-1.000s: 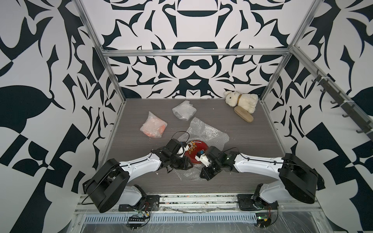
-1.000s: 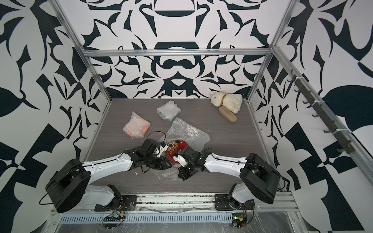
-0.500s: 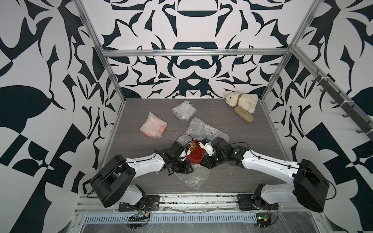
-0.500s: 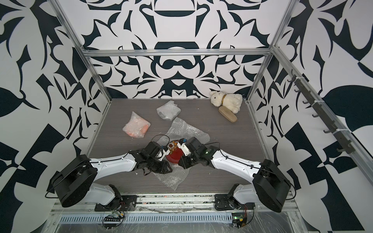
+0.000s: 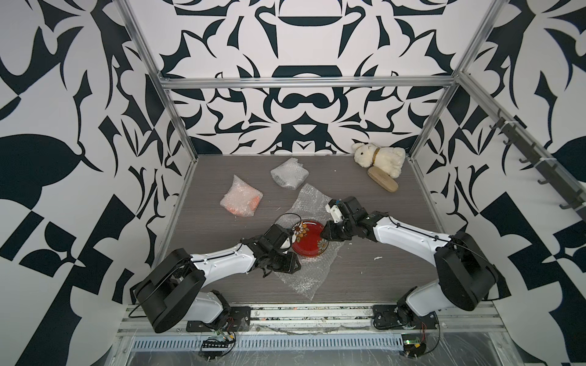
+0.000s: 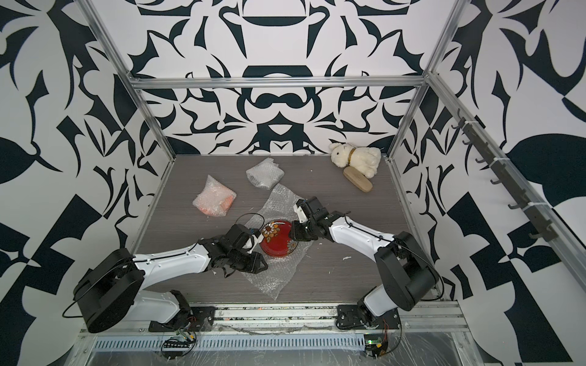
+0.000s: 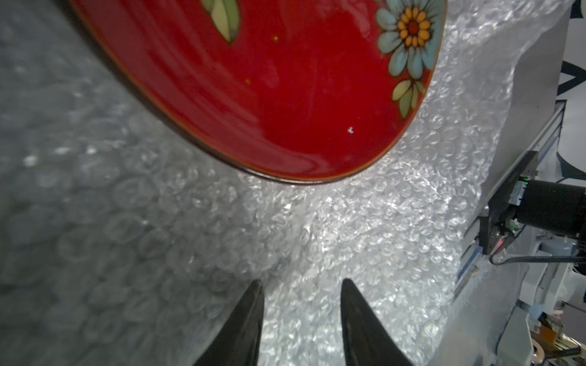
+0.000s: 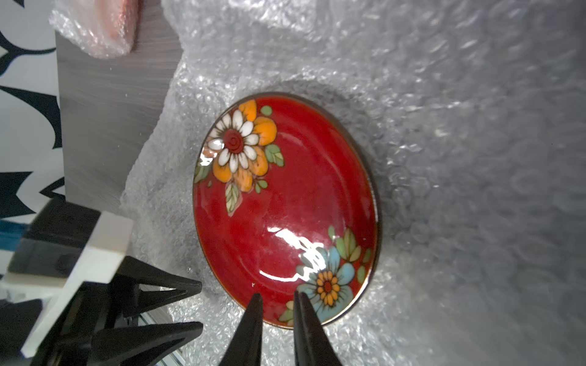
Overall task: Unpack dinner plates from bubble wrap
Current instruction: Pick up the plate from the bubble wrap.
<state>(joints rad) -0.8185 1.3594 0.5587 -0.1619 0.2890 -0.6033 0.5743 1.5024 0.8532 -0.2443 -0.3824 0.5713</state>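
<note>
The left arm (image 5: 222,258) and right arm (image 5: 409,236) stretch low toward each other, wrists angled down, the left claw (image 7: 301,282) clearly parted, the right claw (image 8: 277,294) only narrowly parted.

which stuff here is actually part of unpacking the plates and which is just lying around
Part of the job:
- red floral plate, bare, lying on its opened bubble wrap sheet
- orange-tinted wrapped bundle
- greyish wrapped bundle

Just lying about:
- white plush rabbit, far corner
- tan wooden brush beside it
</note>
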